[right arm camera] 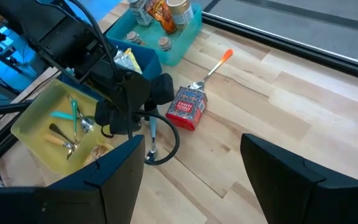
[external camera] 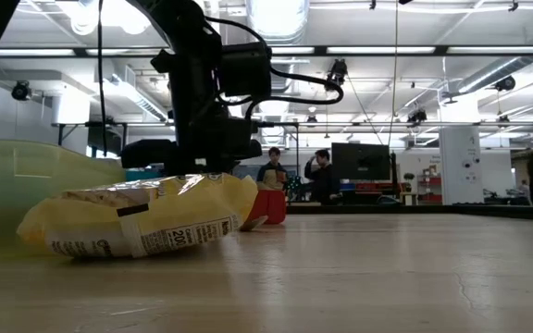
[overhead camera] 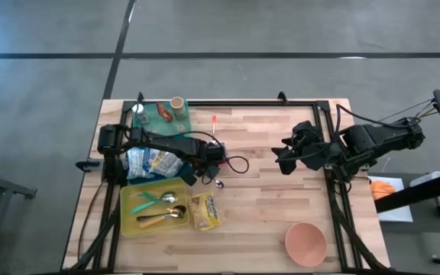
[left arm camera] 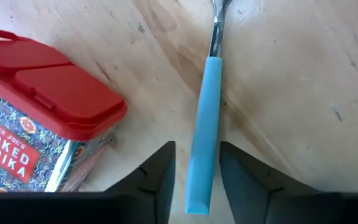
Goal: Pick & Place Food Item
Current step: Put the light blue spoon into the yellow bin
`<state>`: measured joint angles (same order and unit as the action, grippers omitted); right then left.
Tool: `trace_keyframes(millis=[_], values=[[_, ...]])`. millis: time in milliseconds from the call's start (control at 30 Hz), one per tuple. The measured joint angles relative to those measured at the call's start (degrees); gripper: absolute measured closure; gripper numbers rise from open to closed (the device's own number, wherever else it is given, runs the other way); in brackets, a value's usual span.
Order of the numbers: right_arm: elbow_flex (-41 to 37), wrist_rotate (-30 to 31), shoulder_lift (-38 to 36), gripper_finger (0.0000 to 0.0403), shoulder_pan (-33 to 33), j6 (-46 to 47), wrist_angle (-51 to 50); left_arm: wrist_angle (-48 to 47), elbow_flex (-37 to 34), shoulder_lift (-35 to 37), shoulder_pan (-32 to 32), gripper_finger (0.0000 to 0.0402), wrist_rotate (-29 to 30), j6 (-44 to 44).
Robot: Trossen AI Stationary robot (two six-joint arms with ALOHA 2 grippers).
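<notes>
A spoon with a light-blue handle lies flat on the wood table, its metal bowl toward the near edge. My left gripper points down over the handle's free end, open, with one finger on each side. Beside it lies a paprika tin with a red lid on its side. A yellow snack bag lies flat next to the yellow tray. My right gripper waits open, raised over the table's right half. My left gripper comes from above, its fingers across the spoon's blue handle near the free end. A strip of table shows between one finger and the handle. Whether the other finger touches it, I cannot tell. The spoon lies on the table.
The yellow tray holds several utensils. A blue bin with a bag lies under the left arm, and a teal tray with bottles stands at the far left. An orange-handled spoon lies farther back. A pink bowl sits near right.
</notes>
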<state>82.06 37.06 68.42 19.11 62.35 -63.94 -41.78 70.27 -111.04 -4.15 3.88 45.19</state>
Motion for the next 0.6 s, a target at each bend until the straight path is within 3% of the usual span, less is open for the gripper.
trace_keyframes(millis=[167, 600], values=[[0.0, 0.0, 0.0, 0.0140, 0.0, -0.2, 0.0, -0.1, 0.0, 0.0, 0.3, 0.0243, 0.0, 0.0], [0.0, 0.0, 0.0, 0.0140, 0.0, -0.4, 0.0, -1.0, -0.2, 0.0, 0.9, 0.0240, -0.5, 1.4]])
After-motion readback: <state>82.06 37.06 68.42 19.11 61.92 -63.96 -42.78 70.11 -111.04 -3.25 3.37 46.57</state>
